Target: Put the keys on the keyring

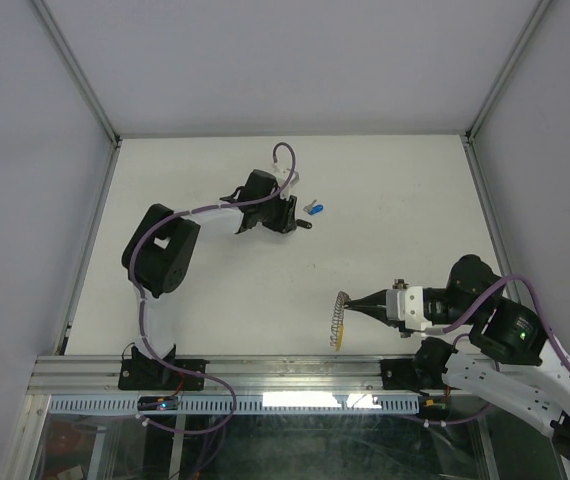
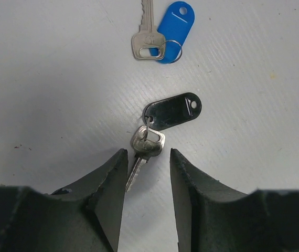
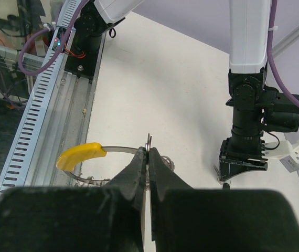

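Straddling the black-tagged key (image 2: 148, 143) on the worktop (image 2: 44, 79), the left claw (image 2: 148, 157) stands part-open, apparently to pinch it; the right claw (image 3: 149, 156) grips the keyring (image 3: 81, 156) upright, presenting it for threading.

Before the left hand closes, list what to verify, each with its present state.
1. Left hand open, jaws apart: ok.
2. Black-tagged key lined up with the gap: ok. Its blade lies between the fingers and its head sits at their tips.
3. Blue-tagged key clear of the fingers: ok. It lies apart, farther out.
4. Right hand shut on the keyring: ok.
5. Keyring held off the table: ok.
6. Left fingers touching the table: cannot tell.
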Motion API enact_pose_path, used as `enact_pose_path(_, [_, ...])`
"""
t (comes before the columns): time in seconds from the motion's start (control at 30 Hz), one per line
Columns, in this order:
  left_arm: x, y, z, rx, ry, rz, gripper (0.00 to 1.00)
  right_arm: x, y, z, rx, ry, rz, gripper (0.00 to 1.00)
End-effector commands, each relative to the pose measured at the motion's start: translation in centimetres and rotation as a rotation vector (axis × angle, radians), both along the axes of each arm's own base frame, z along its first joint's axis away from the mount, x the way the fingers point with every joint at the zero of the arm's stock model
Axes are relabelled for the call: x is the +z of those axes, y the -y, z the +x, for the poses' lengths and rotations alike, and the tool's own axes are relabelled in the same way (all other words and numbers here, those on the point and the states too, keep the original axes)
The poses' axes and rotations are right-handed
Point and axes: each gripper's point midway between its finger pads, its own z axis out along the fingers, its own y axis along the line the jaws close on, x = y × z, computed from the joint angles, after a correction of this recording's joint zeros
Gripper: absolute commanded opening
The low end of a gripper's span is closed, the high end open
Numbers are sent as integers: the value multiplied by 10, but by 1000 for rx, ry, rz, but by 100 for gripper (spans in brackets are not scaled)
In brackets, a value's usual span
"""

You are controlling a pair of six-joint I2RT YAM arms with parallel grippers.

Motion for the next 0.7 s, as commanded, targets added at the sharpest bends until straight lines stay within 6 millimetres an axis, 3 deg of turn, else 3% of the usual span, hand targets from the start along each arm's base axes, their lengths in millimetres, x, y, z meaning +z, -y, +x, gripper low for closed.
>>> enact_pose_path(0.0, [28,14,21,-35,94,-65,36,16,-6,1,9,18,59,0])
enact_pose_path(0.67, [18,19,29,-39,90,-57,20,15,-6,0,13,15,56,0])
